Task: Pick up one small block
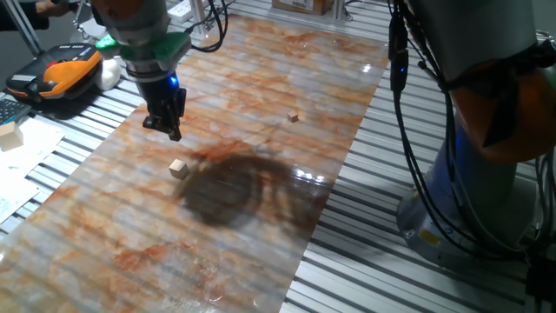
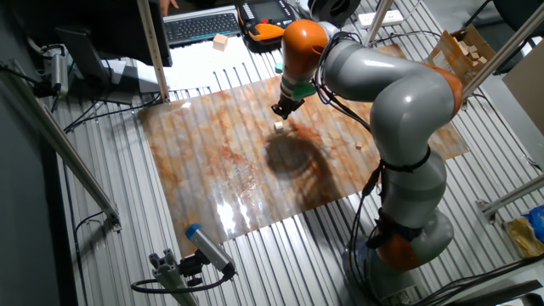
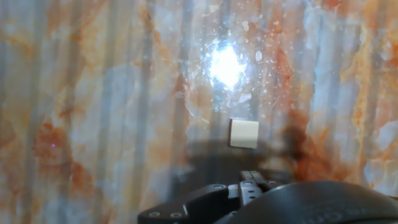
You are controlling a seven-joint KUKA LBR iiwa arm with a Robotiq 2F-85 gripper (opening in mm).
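The small block (image 1: 179,168) is a pale tan wooden cube lying on the marbled orange mat (image 1: 261,78), at the edge of the arm's dark shadow. My gripper (image 1: 172,132) hangs above the mat, a little behind and to the left of the block, not touching it. Its fingers look closed together and hold nothing. In the other fixed view the block (image 2: 279,126) lies just below the gripper (image 2: 280,109). In the hand view the block (image 3: 243,133) sits right of centre, just beyond the fingertips (image 3: 252,180), under a bright glare spot.
A much tinier brownish cube (image 1: 294,116) lies farther back right on the mat. A bigger pale wooden block (image 1: 9,135) rests on papers off the mat's left side. An orange-black device (image 1: 61,74) sits behind it. The arm's base (image 1: 486,174) stands at right.
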